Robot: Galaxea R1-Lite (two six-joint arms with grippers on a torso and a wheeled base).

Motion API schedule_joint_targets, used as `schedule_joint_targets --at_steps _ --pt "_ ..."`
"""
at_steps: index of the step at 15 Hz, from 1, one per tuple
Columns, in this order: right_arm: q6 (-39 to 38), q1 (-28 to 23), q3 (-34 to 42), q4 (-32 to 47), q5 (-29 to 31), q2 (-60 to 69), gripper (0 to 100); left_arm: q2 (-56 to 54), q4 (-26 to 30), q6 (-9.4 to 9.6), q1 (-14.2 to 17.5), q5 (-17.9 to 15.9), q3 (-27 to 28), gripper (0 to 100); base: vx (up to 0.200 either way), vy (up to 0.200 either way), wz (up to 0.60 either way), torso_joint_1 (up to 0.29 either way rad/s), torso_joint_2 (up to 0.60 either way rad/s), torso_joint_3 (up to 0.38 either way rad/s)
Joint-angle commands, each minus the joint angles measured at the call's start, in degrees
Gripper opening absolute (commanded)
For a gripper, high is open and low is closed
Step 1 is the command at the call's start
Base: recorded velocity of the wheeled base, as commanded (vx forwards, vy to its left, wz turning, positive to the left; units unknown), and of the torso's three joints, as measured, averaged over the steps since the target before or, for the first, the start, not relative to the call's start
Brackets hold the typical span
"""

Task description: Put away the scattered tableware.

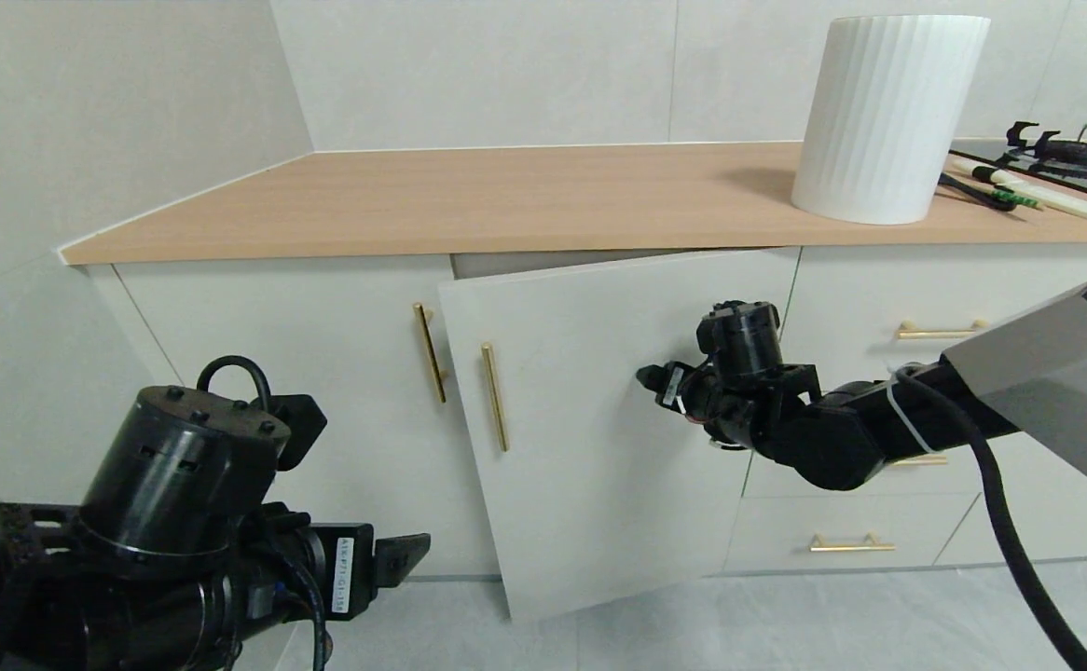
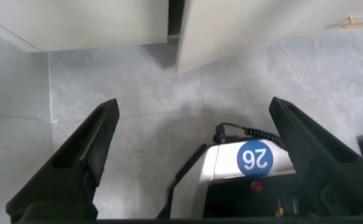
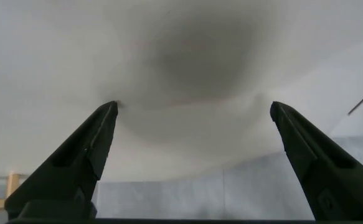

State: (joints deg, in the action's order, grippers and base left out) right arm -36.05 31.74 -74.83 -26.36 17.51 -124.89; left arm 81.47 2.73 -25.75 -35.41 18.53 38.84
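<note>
Wooden countertop [image 1: 506,191], pale cabinet door [image 1: 599,447] ajar below it, white ribbed container [image 1: 884,116] far right, right gripper [image 1: 660,382] spread wide against that door, left gripper [image 2: 193,102] spread wide, low near left, scattered tableware [image 1: 1033,191], cream and green-black handles, between container and stove [image 1: 1080,154]

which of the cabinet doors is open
The middle door, in front of the right claw: it is swung out, with a gap along its top. The left door beside it sits flush.
</note>
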Motion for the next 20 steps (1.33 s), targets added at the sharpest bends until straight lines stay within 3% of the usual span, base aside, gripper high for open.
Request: schedule_joint_targets --at_steps 1,8,11,13,15,16,17,20 --pt "-1.2 -0.5 -2.9 0.0 2.2 -2.6 100 0.1 0.0 -0.01 0.0 0.0 0.0 100 0.0 0.0 0.0 0.0 0.0 0.0" --pt "-1.6 -1.9 -9.7 0.0 10.4 -8.3 100 0.2 -0.1 -0.01 0.0 0.0 -0.1 100 0.0 0.0 0.0 0.0 0.0 0.0" --pt "-1.7 -1.7 -8.8 0.2 9.9 -6.7 100 0.1 -0.1 -0.01 0.0 0.0 0.0 100 0.0 0.0 0.0 0.0 0.0 0.0" --pt "-1.7 -0.9 -1.3 0.9 3.6 0.0 100 0.1 -0.1 -0.01 0.0 0.0 0.0 100 0.0 0.0 0.0 0.0 0.0 0.0" --pt "1.9 -0.2 15.1 0.3 -16.3 13.1 100 -0.1 -0.1 -0.01 0.1 0.0 0.0 100 0.0 0.0 0.0 0.0 0.0 0.0" --pt "5.3 -0.8 18.0 0.3 -22.3 16.3 100 -0.3 -0.1 -0.01 0.1 0.0 0.0 100 0.0 0.0 0.0 0.0 0.0 0.0" --pt "7.2 -1.2 19.1 0.3 -23.4 17.8 100 -0.4 -0.3 -0.01 0.2 0.0 0.0 100 0.0 0.0 0.0 0.0 0.0 0.0" --pt "13.2 -1.3 23.0 0.3 -14.3 25.8 100 -3.5 -1.9 0.7 2.4 1.4 -0.9 100 0.0 0.0 0.0 0.0 0.0 0.0"
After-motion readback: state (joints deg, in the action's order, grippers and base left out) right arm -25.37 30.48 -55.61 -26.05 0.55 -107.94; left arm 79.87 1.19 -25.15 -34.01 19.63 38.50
